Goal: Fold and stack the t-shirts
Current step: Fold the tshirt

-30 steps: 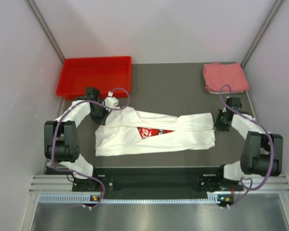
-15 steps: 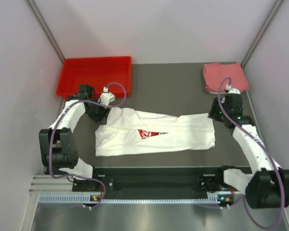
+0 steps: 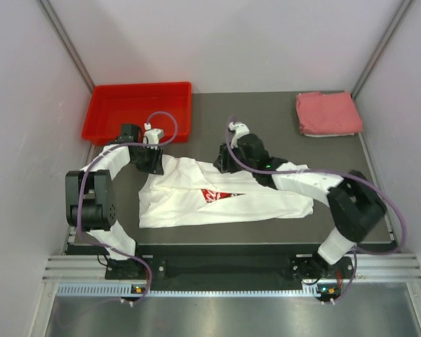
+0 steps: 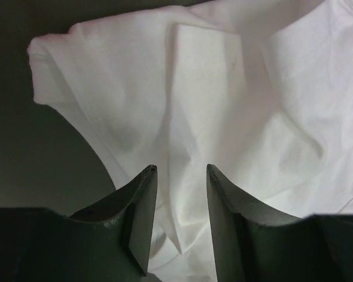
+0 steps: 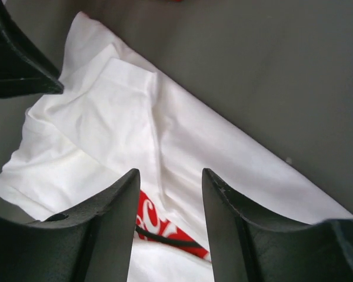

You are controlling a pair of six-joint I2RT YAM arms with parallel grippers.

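Starting at the left: a red bin sits in the far left corner of the table. Just in front of it, the left gripper hangs over the far left corner of the white t-shirt. On its wrist cam the fingers are spread, and there's just rumpled white cloth showing in the gap, nothing pinched as far as I can see.

The shirt lies across the middle of the table as a long folded strip, with a bit of the red logo peeking out of the fold. The right gripper reaches across to the strip's far edge near the middle, jaws apart too, cloth and logo visible between them. The pink t-shirt sits folded in the far right corner, well apart from both grippers.
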